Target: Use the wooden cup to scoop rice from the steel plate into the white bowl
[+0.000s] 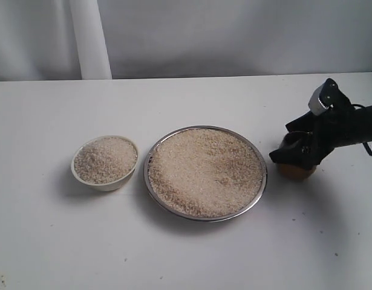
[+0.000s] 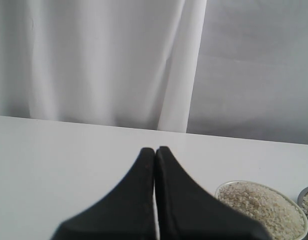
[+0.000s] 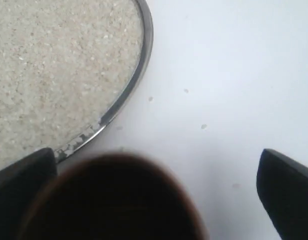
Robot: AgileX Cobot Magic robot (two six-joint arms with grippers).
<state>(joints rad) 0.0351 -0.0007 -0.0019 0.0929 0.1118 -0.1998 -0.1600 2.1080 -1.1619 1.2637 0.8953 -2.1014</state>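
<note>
The wooden cup (image 1: 296, 171) stands upright on the white table (image 1: 186, 260), at three o'clock from the steel plate (image 1: 154, 181) and just beside its rim without touching it. Only its reddish-brown lower part shows from the room, because the right gripper (image 1: 294, 154) hangs over it. In the right wrist view the cup's dark mouth (image 3: 113, 200) fills the near edge of the picture, with the right gripper (image 3: 156, 165) spread wide around it. One black finger (image 3: 23, 175) sits close beside the cup on the plate's side, and the other one (image 3: 289, 185) stands well apart from it. Whether the near finger touches the wood I cannot tell.

The rice (image 1: 204, 172) lies in a broad, low heap that covers the steel plate almost to the rim, and the shiny edge (image 3: 143, 45) curves past close to the cup. A few pale specks (image 3: 204, 126) rest on the bare table beside the plate.

At nine o'clock from the plate, near it but apart, sits the white bowl (image 1: 83, 179), also heaped with rice.

The left gripper (image 2: 155, 152) has its two black fingers pressed flat together with nothing between them, above bare table, with the white bowl (image 2: 229, 186) near it. A pale curtain (image 1: 89, 36) hangs behind the table at twelve o'clock.
</note>
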